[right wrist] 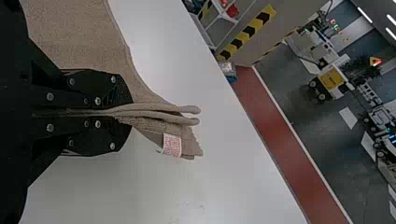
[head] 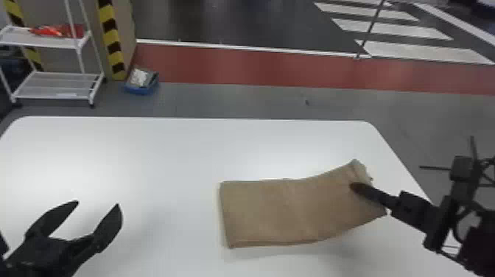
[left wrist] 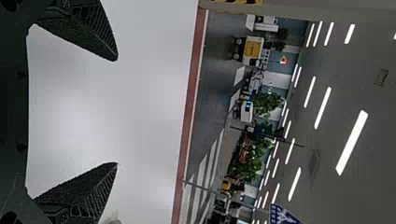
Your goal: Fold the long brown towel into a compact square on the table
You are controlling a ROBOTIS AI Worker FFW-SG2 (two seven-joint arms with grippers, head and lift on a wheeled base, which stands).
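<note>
The brown towel [head: 294,210] lies folded as a long strip on the right half of the white table, its right end raised off the surface. My right gripper [head: 355,187] holds that end from the right. In the right wrist view, my right gripper [right wrist: 123,113] is shut on layers of the towel [right wrist: 74,35], whose edges and white tag stick out beyond the fingers. At the table's left front, my left gripper [head: 97,204] stands open, well left of the towel. The left wrist view has the left gripper [left wrist: 116,112] with nothing between its widely parted fingers.
The white table [head: 147,158] extends under both arms, its far edge beyond the towel and its right edge beneath my right arm. Past it on the floor are a white shelf rack [head: 55,86] and a blue bin [head: 141,88].
</note>
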